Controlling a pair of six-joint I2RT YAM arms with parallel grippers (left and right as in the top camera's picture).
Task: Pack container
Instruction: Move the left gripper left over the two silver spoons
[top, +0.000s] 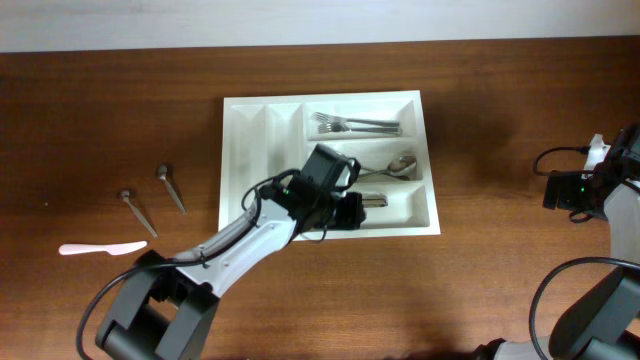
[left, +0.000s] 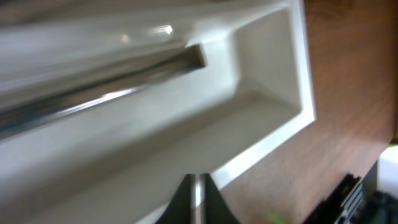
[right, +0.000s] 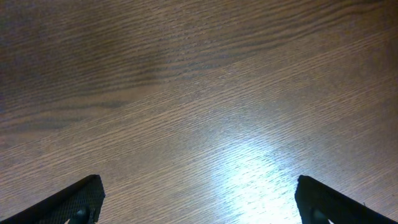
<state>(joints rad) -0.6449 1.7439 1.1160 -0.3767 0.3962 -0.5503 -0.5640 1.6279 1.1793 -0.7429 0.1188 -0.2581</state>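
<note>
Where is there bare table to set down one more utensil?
Bare tabletop runs between the container and the right arm, and toward the near edge below that gap. Left of the container is crowded: two metal utensils, a white plastic knife, the left arm.

Dark brown wooden table (top: 500, 280) with visible grain fills nearly all of the overhead view. Pale off-white strip (top: 300, 20) beyond its far edge; wall or floor, cannot tell. Right wrist: bare wood only, bright glare patch (right: 249, 168) ahead of and between the right fingers (right: 74, 199), darker shadow band (right: 93, 74) further ahead, leftward. Left wrist: blurred brown wood ahead-right of the left fingers (left: 180, 202).
</note>
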